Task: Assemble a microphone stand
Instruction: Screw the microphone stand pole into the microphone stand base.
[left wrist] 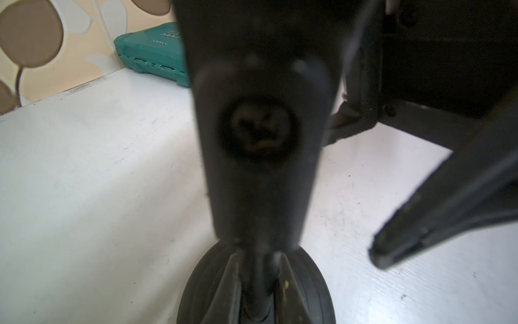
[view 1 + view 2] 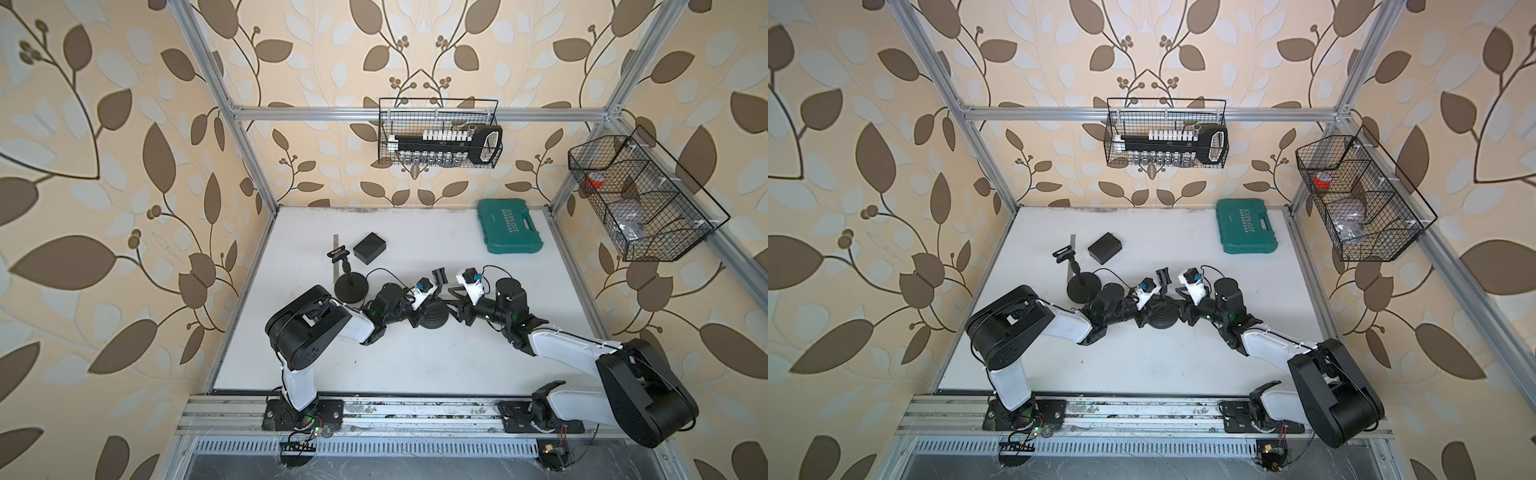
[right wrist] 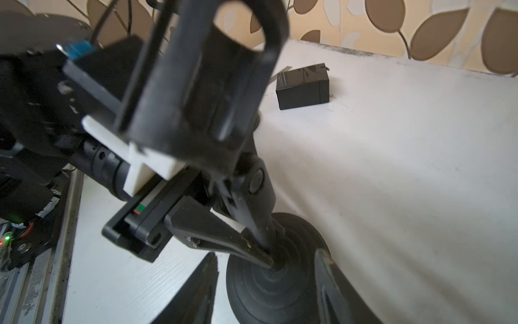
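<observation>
Right arm (image 2: pixel 644 395), nearest the lens, and left arm (image 2: pixel 307 328) are reaching in from the near edge of the white surface (image 2: pixel 415 365), meeting at its middle.

Green case (image 2: pixel 510 226): lying shut at the far right corner.

Microphone stand (image 2: pixel 432 320), the work piece: standing upright at mid-surface between both grippers. Its clip (image 3: pixel 213 70) is tilting on a pivot atop the pole (image 3: pixel 256 213), and its round base (image 3: pixel 280 280) is sitting flat. Handling, as judged: the base is looking weighted and rubbery, so it should be steadying the stand. The pole is looking thin and stiff. The clip is plastic and hinged, likely flopping if pushed. Best hold: low on the pole or across the base rim, not the clip.

Left gripper (image 3: pixel 263 248): pinching the pole just above the base.

Right gripper (image 2: pixel 454 303): jaws standing spread near the pole, holding nothing.

Second stand (image 2: pixel 349 282): standing complete, toward the left edge.

Black box (image 2: pixel 370 248): resting just beyond it.

Metal strip (image 2: pixel 336 243): lying beside the box.
</observation>
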{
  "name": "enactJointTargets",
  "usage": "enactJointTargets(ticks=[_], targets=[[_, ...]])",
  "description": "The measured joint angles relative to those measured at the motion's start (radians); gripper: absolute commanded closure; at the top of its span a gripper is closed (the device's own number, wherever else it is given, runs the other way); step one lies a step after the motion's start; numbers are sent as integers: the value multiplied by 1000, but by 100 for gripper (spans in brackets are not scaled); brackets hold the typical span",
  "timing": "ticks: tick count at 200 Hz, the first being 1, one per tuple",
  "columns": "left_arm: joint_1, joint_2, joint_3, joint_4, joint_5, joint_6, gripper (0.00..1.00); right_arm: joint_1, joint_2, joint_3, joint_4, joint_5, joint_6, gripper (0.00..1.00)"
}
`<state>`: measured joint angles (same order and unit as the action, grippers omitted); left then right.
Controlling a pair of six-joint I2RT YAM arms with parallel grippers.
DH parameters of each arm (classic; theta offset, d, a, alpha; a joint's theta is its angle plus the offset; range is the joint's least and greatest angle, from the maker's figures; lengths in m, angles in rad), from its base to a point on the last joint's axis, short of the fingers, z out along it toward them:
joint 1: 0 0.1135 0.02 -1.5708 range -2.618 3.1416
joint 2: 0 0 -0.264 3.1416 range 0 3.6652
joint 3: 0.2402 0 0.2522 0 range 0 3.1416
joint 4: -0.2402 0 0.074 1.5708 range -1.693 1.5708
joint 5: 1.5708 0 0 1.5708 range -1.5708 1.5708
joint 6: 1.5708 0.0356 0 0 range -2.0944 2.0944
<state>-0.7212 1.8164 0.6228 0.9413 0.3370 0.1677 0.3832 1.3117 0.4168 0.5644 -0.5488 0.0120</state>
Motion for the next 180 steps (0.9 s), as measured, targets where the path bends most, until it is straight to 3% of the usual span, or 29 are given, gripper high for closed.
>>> enactJointTargets(ticks=[89, 180], targets=[[0, 0, -12, 21, 1, 9, 95, -22, 98, 141, -35, -146, -79, 41], [0, 3, -16, 31, 3, 12, 95, -22, 182, 181, -10, -221, -140, 53]])
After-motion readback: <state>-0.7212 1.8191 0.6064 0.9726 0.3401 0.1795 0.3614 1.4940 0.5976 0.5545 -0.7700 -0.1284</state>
